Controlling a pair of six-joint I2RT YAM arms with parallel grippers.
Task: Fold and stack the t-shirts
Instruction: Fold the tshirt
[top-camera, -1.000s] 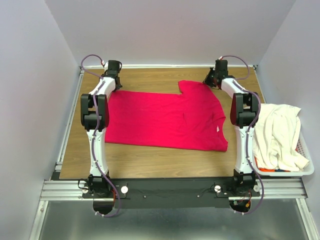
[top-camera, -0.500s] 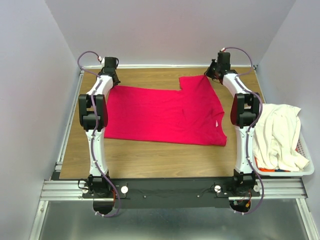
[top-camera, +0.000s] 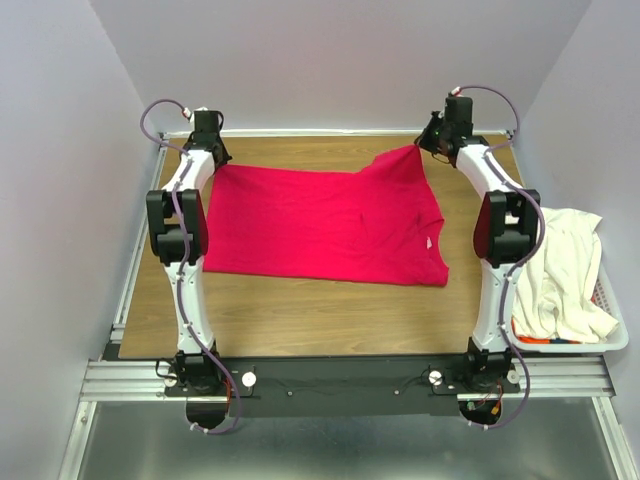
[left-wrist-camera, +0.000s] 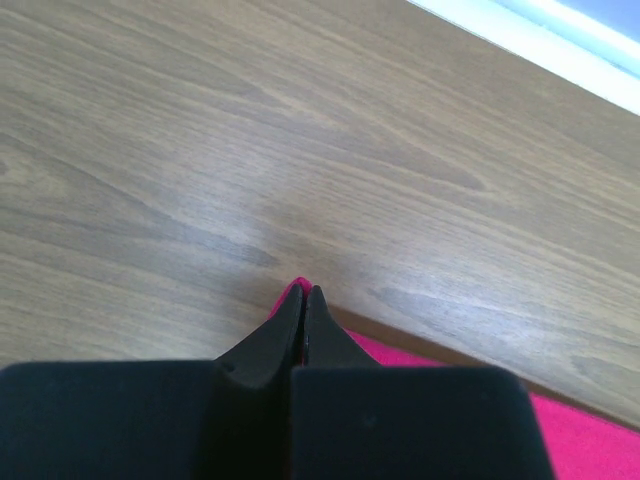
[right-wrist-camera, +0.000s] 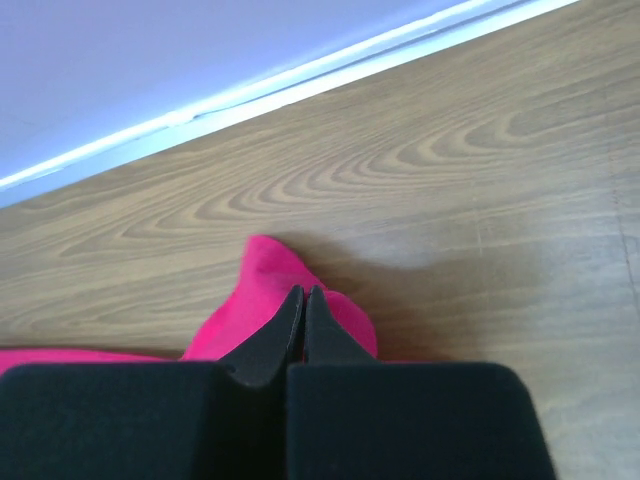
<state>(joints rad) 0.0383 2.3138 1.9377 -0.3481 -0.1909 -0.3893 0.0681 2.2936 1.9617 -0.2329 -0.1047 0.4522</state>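
Pale lavender walls (top-camera: 330, 60) are seen enclosing a wooden table (top-camera: 300, 310) on three sides. A crimson-red t-shirt (top-camera: 320, 225) is spread wide across the middle of the table, with its far edge drawn toward the back. At the table's right edge, a cream-white t-shirt (top-camera: 555, 265) is heaped in a white slatted laundry basket (top-camera: 615, 338) and draped over its rim. Both arms are stretched to the far side. The left gripper (left-wrist-camera: 303, 296) is pinched together on the crimson-red t-shirt's far-left corner, where only a sliver of cloth is visible at its tip. The right gripper (right-wrist-camera: 303, 296) is clamped on the far-right corner, where a fold of red cloth is bunched.
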